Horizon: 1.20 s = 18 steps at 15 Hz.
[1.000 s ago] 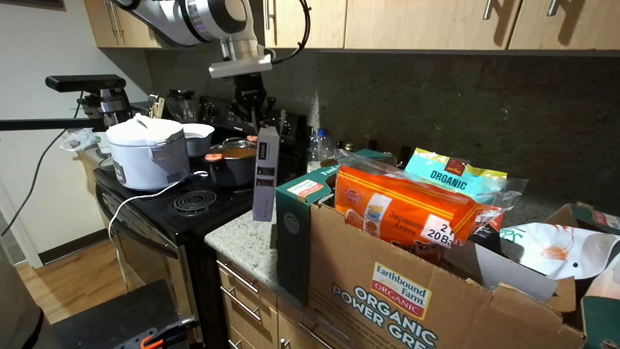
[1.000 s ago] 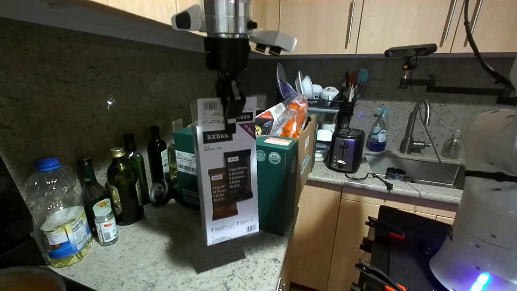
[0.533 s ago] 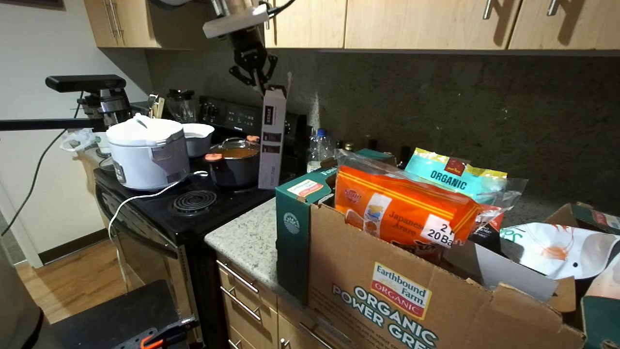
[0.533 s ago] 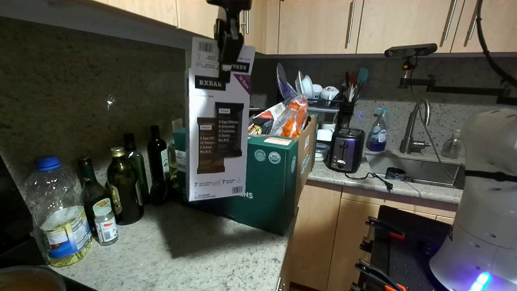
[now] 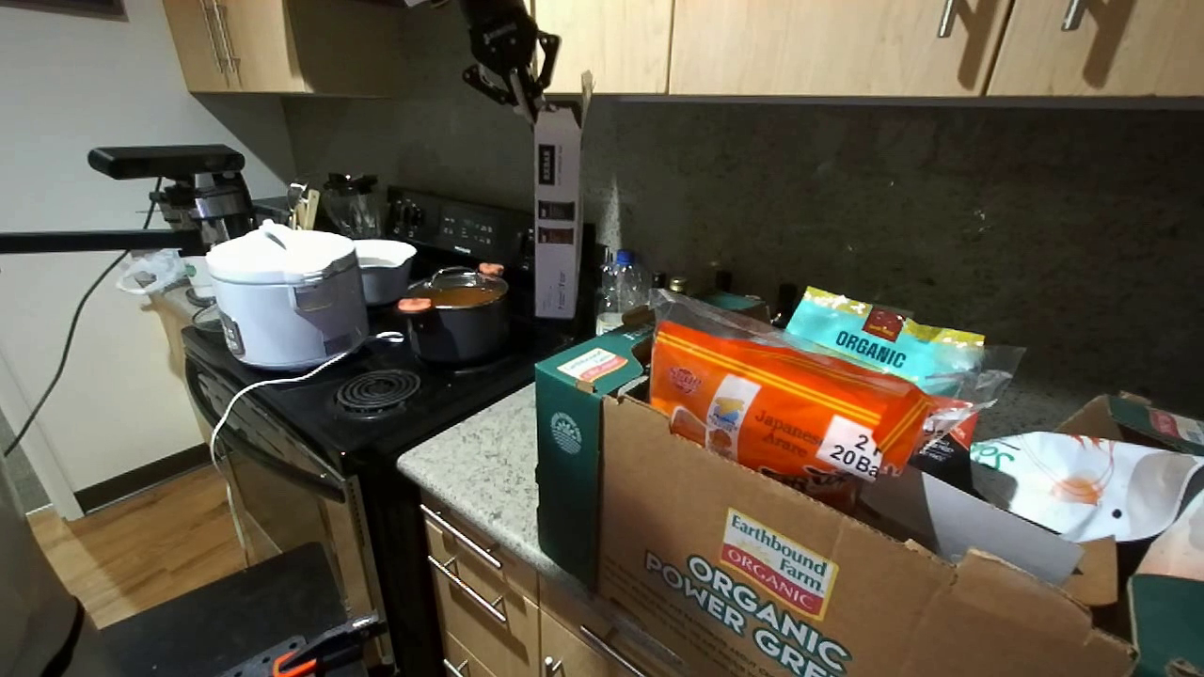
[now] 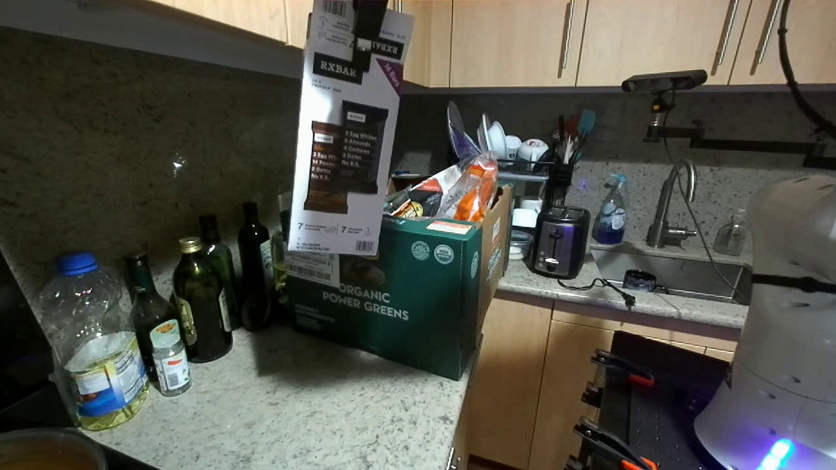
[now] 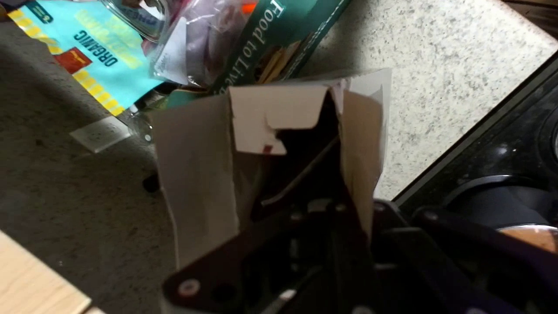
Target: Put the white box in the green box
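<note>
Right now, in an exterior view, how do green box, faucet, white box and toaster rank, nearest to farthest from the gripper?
1. White box: held by the gripper.
2. Green box: below, behind.
3. Toaster: off to the right.
4. Faucet: farther right.

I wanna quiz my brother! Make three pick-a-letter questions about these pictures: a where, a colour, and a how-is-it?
1. Where is the white box?
A in the sink
B in the fingers
C on the floor

2. What colour is the cap on the big clear bottle?
A blue
B red
C yellow

3. The white box is:
A taped shut
B squashed flat
C open on top

Key:
1 B: an exterior view shows it gripped above the counter.
2 A: plainly blue in an exterior view.
3 C: the wrist view shows its flaps spread.
</note>
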Available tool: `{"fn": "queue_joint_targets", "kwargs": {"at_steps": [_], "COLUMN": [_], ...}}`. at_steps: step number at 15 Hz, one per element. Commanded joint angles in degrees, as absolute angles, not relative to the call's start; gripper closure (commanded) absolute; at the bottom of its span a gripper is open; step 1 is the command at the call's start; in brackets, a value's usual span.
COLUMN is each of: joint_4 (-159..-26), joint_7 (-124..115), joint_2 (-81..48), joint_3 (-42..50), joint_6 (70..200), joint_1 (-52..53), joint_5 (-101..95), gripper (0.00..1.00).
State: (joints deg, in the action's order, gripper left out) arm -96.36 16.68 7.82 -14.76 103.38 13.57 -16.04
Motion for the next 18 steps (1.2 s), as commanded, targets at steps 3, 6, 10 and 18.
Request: {"fn": "queue_joint_targets", "kwargs": {"at_steps": [3, 6, 10, 18], "joint_4": [-92.5, -92.1, -92.1, -94.4], "joint_7": [9.6, 5.7, 1.2, -6.8], "joint_2": [9.5, 10.4, 11.6, 12.6], "joint_3": [-14.0, -13.4, -12.3, -9.8], "joint_6": [100.0, 99.0, 98.0, 97.6], "joint_1": [11.8, 10.7, 8.6, 4.9], "joint_5": [-20.4, -22.5, -24.7, -26.5], "gripper": [1.00, 1.00, 1.00, 1.00]}}
